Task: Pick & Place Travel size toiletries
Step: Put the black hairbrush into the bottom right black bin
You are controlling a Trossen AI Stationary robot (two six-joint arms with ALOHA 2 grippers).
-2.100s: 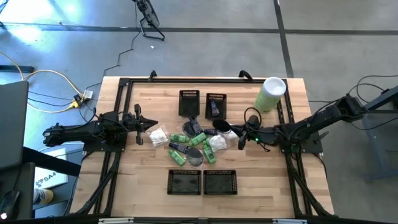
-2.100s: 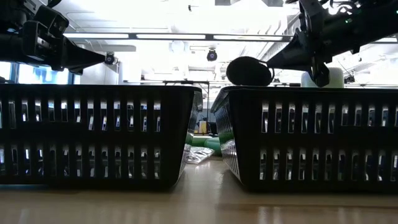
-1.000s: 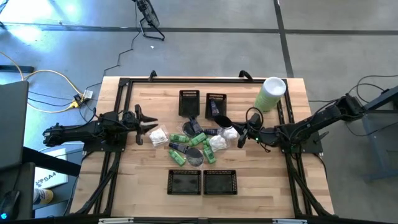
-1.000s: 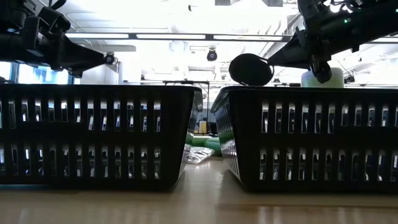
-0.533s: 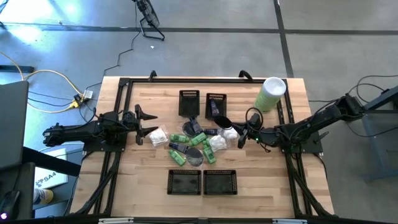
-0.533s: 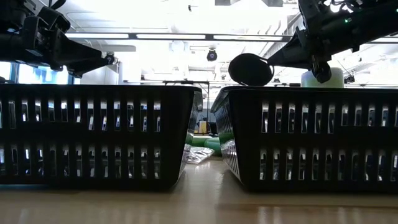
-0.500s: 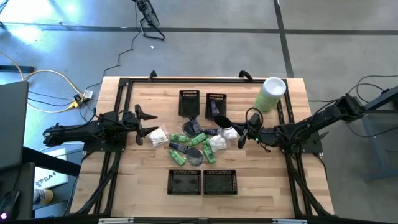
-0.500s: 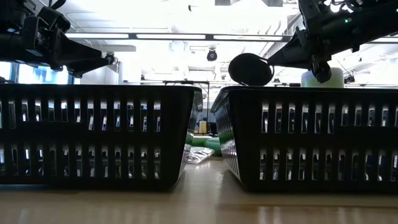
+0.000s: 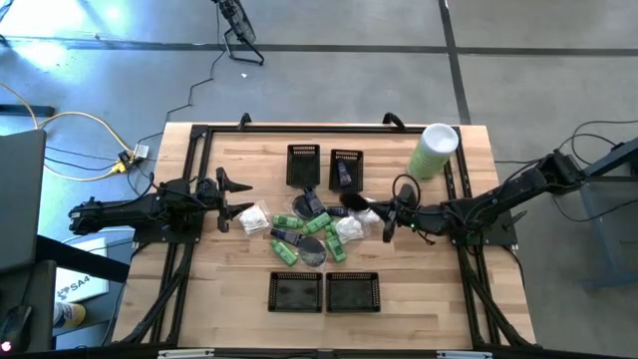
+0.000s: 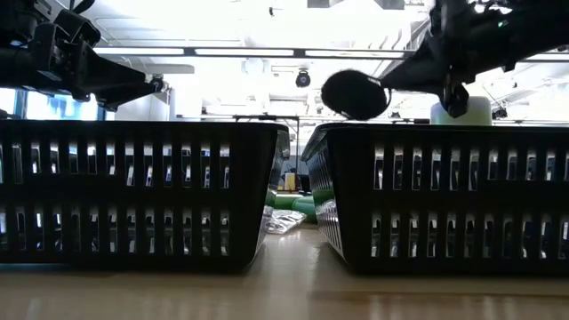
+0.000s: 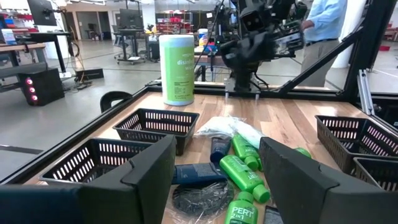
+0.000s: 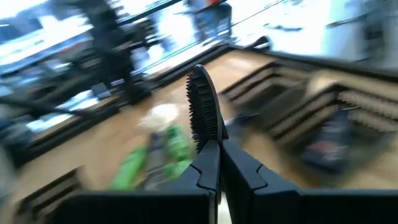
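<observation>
I am holding a small black brush (image 12: pixel 203 115) in my right gripper (image 9: pixel 391 221). The fingers are closed tight on its handle, and the bristly head is sticking up above them. In the high view the brush (image 9: pixel 356 202) is up in the air over the right side of the pile, close to the far right basket (image 9: pixel 346 170). In the low view its dark round head (image 10: pixel 354 94) is showing above the rim of a near basket (image 10: pixel 444 200).

My left gripper (image 9: pixel 226 197) is waiting at the left side of the worktop (image 9: pixel 239 281). Its fingers (image 11: pixel 155 169) are spread open and are holding nothing. A white crinkly packet (image 9: pixel 255 218) is lying just beside it.

The other travel toiletries are sitting in a pile in the middle of the worktop. Green bottles (image 11: pixel 240 174) are lying on their sides there. A dark blue tube (image 11: pixel 198 172) and a grey disc (image 11: pixel 200 198) are lying near them. A white packet (image 11: pixel 219 125) is lying at the right side of the pile.

Something dark is lying in the far right basket. I cannot tell what it is. The far left basket (image 9: pixel 303 166) is standing next to it. Two more baskets (image 9: pixel 324 292) are standing at the near edge. A tall pale green can (image 9: pixel 433 151) with a white lid is standing at the far right corner.
</observation>
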